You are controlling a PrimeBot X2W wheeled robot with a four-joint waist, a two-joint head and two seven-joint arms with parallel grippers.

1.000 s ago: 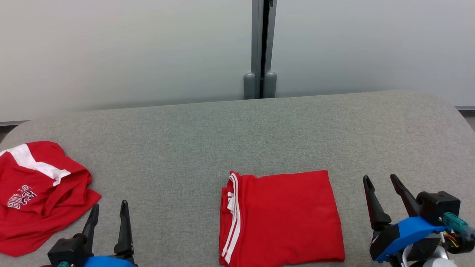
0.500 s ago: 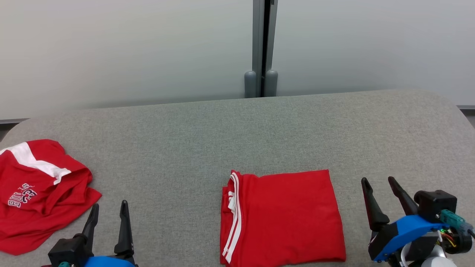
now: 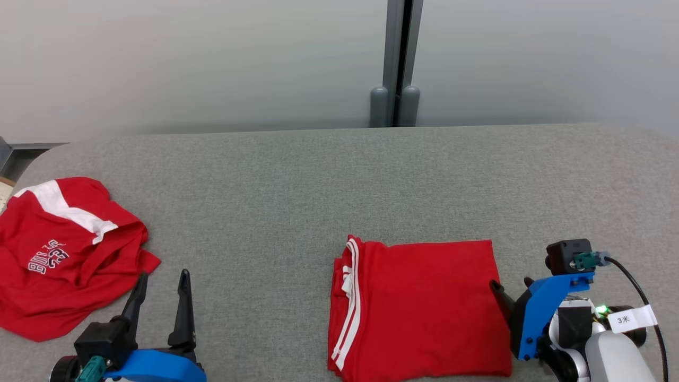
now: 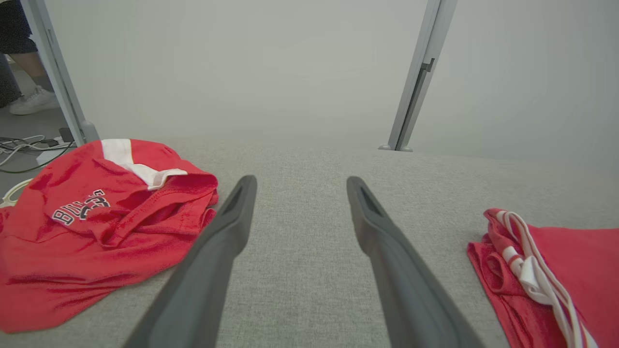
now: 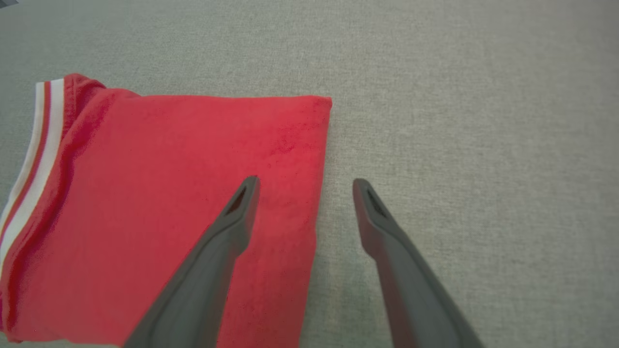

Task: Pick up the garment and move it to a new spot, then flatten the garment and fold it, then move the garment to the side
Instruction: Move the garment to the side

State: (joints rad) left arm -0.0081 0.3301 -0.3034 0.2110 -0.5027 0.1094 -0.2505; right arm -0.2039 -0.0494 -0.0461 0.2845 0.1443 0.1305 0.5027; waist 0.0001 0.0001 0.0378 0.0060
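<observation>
The garment, red with white stripes on its left edge, lies folded in a neat rectangle near the front of the grey table. My right gripper stands open at the garment's right edge. In the right wrist view this gripper straddles that edge, one finger above the red cloth and the other above bare table. My left gripper is open and empty at the lower left, and in its own view it points over bare table, with the folded garment to its right.
A second red garment with white lettering lies crumpled at the table's left end, also seen as a heap in the left wrist view. A pale wall with a grey post backs the table. A person's shoe and cables are on the floor beyond.
The head camera has turned, shifting the whole picture right. My right gripper has tipped downward and moved left to the folded garment's right edge. The left gripper has stayed put.
</observation>
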